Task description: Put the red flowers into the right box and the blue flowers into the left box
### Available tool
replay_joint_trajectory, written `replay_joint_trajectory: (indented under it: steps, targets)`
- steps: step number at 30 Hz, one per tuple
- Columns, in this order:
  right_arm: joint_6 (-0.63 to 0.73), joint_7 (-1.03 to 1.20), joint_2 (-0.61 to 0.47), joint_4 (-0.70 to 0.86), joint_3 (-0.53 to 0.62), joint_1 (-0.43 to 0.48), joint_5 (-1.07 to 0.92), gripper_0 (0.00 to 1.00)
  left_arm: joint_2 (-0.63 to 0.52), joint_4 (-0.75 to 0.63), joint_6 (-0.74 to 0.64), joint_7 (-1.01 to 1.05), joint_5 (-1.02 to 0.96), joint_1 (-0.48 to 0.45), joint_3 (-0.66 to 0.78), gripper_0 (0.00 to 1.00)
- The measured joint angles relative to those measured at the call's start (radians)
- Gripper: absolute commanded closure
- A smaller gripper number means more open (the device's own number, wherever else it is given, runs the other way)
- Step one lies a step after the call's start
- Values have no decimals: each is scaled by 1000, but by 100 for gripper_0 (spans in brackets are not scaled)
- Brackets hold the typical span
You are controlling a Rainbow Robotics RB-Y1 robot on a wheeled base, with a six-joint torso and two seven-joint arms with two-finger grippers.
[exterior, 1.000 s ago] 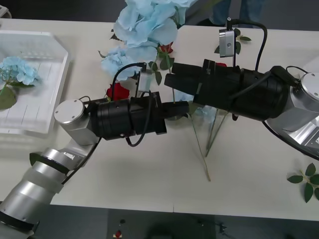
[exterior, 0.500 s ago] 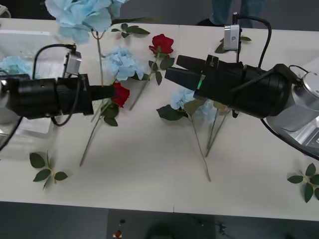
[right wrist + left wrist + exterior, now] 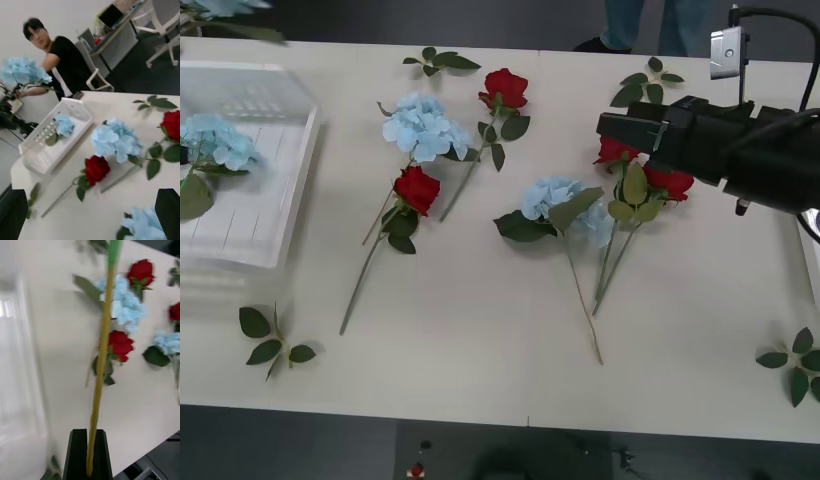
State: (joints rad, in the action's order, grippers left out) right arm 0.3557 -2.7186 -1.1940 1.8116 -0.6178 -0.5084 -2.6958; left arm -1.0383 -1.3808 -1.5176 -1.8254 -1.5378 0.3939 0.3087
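Note:
My left gripper (image 3: 89, 433) is shut on the long green stem (image 3: 100, 352) of a blue flower. Its pale bloom (image 3: 220, 5) hangs high above the left box (image 3: 275, 235), also seen as the bloom (image 3: 24, 73). Another blue flower (image 3: 215, 140) lies in that white tray. On the table lie two blue flowers (image 3: 423, 128) (image 3: 555, 198) and several red flowers, among them (image 3: 505, 88), (image 3: 417, 188) and a pair (image 3: 615, 150) (image 3: 670, 182). My right gripper (image 3: 605, 128) is open high above the table, its fingers (image 3: 168, 210) holding nothing. The right box just shows at the front view's right edge.
Flowerless leaf sprigs lie at the front left (image 3: 270, 340), the front right (image 3: 790, 365) and along the far side (image 3: 442, 60) (image 3: 642, 85). The table's front edge (image 3: 520, 420) is near. Open tabletop lies between the flower groups and the front edge.
My left arm has swung left past the front view's edge, carrying the blue flower over the tray. My right arm has drawn back to the right, uncovering two red flowers.

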Motion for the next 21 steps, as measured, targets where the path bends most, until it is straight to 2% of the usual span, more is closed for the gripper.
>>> replay_joint_trajectory:
  steps: [4, 9, 10, 11, 12, 13, 17, 19, 21]
  targets:
    - [-60, 0, -116, 0, -106, -69, -1, 0, -111, 91, -4, -6, 78, 0, -2, 100]
    - [-157, 0, -173, 1, -205, -114, -1, 0, -140, 204, 31, -107, 205, 0, 30, 99]
    - [-174, 7, -176, 0, -233, -125, -1, 0, -140, 225, 48, -142, 223, 0, 44, 80]
    - [-188, 27, -176, -2, -263, -138, -1, 0, -140, 242, 59, -168, 233, 0, 58, 57]
    - [-203, 77, -176, -6, -293, -151, -1, 0, -140, 259, 70, -187, 234, 0, 70, 16]
    - [-219, 160, -175, -12, -327, -165, -1, 0, -140, 275, 80, -202, 233, 0, 80, 0]
    - [-278, 608, -147, -66, -445, -218, -1, 0, -139, 313, 127, -218, 194, 0, 73, 0]
    - [-304, 730, -121, -105, -492, -243, -1, 0, -139, 314, 131, -218, 161, 0, 45, 0]
    - [-323, 759, -95, -147, -537, -271, -1, 0, -139, 311, 127, -219, 123, 0, 14, 0]
